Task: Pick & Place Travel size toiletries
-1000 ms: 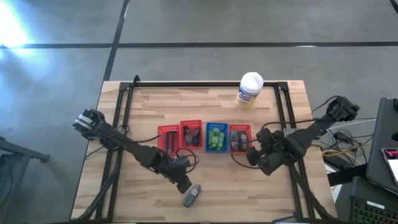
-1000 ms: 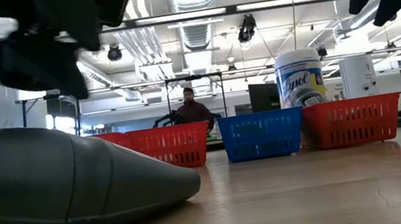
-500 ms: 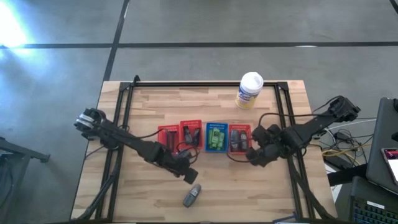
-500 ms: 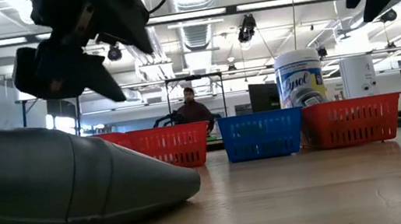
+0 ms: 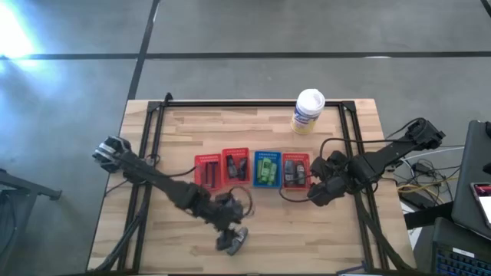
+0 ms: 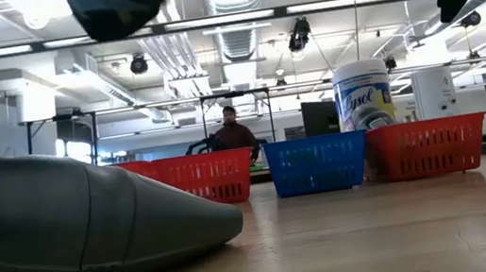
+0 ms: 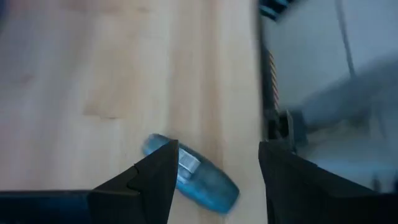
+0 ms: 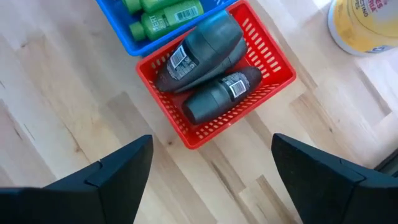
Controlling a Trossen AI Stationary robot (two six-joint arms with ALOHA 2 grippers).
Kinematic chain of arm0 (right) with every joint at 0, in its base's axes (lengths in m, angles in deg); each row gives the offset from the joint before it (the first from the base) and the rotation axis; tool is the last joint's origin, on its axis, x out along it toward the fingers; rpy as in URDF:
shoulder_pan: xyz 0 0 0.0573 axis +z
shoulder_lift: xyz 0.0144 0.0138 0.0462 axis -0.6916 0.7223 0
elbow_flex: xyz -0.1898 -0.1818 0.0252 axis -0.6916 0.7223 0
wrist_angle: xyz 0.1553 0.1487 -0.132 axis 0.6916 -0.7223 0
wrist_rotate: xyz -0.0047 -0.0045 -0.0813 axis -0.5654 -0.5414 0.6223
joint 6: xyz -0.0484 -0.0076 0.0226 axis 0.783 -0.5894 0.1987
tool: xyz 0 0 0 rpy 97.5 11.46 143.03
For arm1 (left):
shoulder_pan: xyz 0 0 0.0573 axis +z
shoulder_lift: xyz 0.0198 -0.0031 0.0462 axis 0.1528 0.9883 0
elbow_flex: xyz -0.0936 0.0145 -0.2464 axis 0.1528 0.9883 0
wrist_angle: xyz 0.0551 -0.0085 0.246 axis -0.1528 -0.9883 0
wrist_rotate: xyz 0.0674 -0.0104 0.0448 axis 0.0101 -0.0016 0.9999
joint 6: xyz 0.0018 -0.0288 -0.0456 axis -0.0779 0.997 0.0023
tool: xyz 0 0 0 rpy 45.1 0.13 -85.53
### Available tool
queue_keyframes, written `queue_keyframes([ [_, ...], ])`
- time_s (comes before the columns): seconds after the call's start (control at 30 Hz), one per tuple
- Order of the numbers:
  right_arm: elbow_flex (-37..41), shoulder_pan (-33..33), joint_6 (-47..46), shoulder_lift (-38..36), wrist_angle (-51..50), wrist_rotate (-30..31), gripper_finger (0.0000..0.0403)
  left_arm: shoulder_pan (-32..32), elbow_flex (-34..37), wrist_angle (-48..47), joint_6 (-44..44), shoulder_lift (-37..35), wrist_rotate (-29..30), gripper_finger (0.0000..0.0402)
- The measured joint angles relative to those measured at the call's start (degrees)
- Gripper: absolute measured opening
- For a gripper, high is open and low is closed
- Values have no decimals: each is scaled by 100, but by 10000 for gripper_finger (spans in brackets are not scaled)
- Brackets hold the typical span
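A dark grey oval tube (image 5: 238, 240) lies on its side on the wood near the table's front edge; it fills the near left of the low view (image 6: 75, 226). My left gripper (image 7: 214, 158) hangs open above it, clear of it, and the tube (image 7: 202, 180) shows below and between the fingers. My right gripper (image 8: 211, 171) hovers open above the bare table, just near of the rightmost red basket (image 8: 273, 78), which holds dark grey tubes (image 8: 208, 50). The blue basket (image 8: 134, 37) beside it holds green bottles (image 8: 165, 15).
Four small mesh baskets stand in a row at mid-table: two red (image 5: 207, 170) (image 5: 235, 165), one blue (image 5: 266, 169), one red (image 5: 295, 169). A white tub with a yellow label (image 5: 308, 111) stands at the far right. A person (image 6: 233, 133) sits in the room beyond.
My left gripper has risen and shifted toward the table's near edge, over the grey tube, rolling about its own axis. The tube has stayed where it lay. My right gripper has also rolled.
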Motion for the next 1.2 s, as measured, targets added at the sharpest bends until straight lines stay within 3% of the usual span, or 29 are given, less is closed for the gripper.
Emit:
queue_keyframes([
  [0.1,0,0,-40,0,-10,-5,318,255,-333,-336,1103,313,-55,226],
  [0.27,4,0,-82,0,-12,-3,325,349,-956,-361,1905,1178,-1284,226],
  [0.37,8,0,-78,0,-26,-5,335,289,-1507,-790,2258,1740,-1687,226],
  [0.43,8,0,-86,0,-94,-3,342,290,-1838,-1353,2304,1973,-1648,226],
  [0.6,10,0,-33,0,-126,-5,356,281,-2473,-2519,2908,2148,-705,229],
  [1.2,12,2,270,0,-486,-10,326,189,-2561,-2501,4402,2632,-609,309],
])
